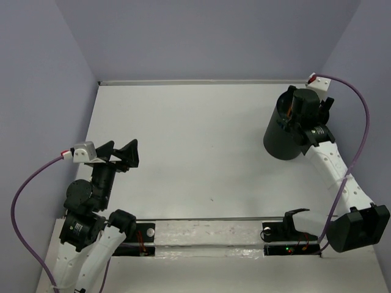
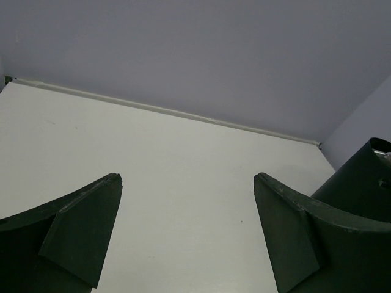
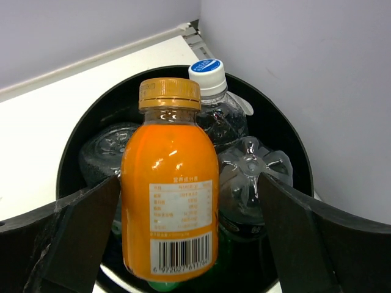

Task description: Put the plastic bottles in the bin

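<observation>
Right wrist view: the right claw (image 3: 188, 183) stands spread wide directly over the mouth of the bin (image 3: 122, 101). The orange bottle (image 3: 170, 152) sits upright between its fingers, cap up. It is close against one finger, with a plain gap at the other. Nothing clamps it, so it is judged free to drop.

Beneath it lie clear bottles (image 3: 250, 174), one with a blue cap (image 3: 206, 68) that reaches about rim level.

Hazards: the heap looks high, so the orange bottle may land on the rounded clear bottles, tip, and rest proud of the rim or roll over it. Drag against the near finger could also tilt it toward the rim. A careless withdrawal of the arm could knock the bin.

Room: the bin stands at the far right of the bench (image 1: 201, 140), close to the side wall (image 3: 305, 73). That leaves little room on that flank, while open bench lies to its left.

Top external view: the left claw (image 1: 122, 155) hangs wide and empty over the near left of the bench, well apart from the bin. No bottle shows on the bench.
</observation>
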### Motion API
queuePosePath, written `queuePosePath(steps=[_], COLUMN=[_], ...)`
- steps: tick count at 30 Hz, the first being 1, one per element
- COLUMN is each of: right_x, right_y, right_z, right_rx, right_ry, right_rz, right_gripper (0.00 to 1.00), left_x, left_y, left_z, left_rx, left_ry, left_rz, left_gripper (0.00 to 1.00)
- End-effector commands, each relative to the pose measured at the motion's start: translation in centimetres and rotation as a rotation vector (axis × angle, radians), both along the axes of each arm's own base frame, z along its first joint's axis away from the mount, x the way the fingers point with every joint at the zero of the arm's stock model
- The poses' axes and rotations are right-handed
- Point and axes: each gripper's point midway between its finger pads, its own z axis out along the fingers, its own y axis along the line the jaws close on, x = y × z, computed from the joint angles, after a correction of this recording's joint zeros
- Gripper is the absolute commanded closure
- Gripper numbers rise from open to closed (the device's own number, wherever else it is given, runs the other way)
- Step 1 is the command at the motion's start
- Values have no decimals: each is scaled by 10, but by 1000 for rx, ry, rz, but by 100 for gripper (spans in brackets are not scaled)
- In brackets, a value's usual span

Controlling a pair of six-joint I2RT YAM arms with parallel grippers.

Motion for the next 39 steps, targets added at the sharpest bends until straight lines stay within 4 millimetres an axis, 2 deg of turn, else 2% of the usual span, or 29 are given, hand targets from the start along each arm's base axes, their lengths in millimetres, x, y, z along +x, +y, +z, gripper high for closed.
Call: queuePosePath(steps=[1,5,8,10,11,13,14,16,21,22,23,24,25,26,28,29,30,32,35,39], right_x=[-15,-22,-26,-28,-36,-44,-59,-73,-132,-158,-171,-188,-201,-223,-243,-260,-266,-284,-293,-301], right_y=[3,7,22,43,56,69,73,84,90,97,99,110,112,111,109,104,102,93,87,83], right_z=[19,33,48,60,70,86,101,117,162,180,190,198,209,218,226,230,230,232,230,229], right_rx=[52,79,145,218,256,317,331,363,447,463,460,456,449,432,399,381,366,337,296,261], right_ry=[-62,-105,-159,-205,-238,-309,-364,-432,-616,-686,-724,-748,-799,-854,-908,-951,-968,-1020,-1045,-1052], right_rz=[30,64,144,257,335,405,446,527,623,700,736,826,860,891,914,915,910,888,871,855], right_gripper=[0,1,1,0,0,0,0,0,0,0,0,0,0,0,0,0,0,0,0,0], left_x=[4,7,9,9,8,6,1,-5,-23,-25,-32,-35,-39,-46,-54,-60,-64,-64,-61,-69], left_y=[-2,-2,-2,-2,-2,-3,-3,-7,-11,-11,-12,-12,-13,-14,-15,-16,-16,-14,-15,-17], left_z=[7,6,4,4,6,8,14,19,50,57,73,82,90,107,123,132,141,145,143,144], left_rx=[5,9,14,16,19,19,10,15,-14,-19,-34,-43,-52,-68,-83,-86,-95,-98,-107,-135], left_ry=[-26,-18,-8,-10,-13,-26,-52,-82,-180,-193,-230,-249,-268,-309,-354,-378,-408,-410,-389,-416], left_rz=[1,5,7,8,5,-6,-15,-47,-105,-111,-128,-139,-149,-171,-194,-213,-217,-209,-207,-238], left_gripper=[1,1,1,1,1,1,1,1,1,1,1,1,1,1,1,1,1,1,1,1])
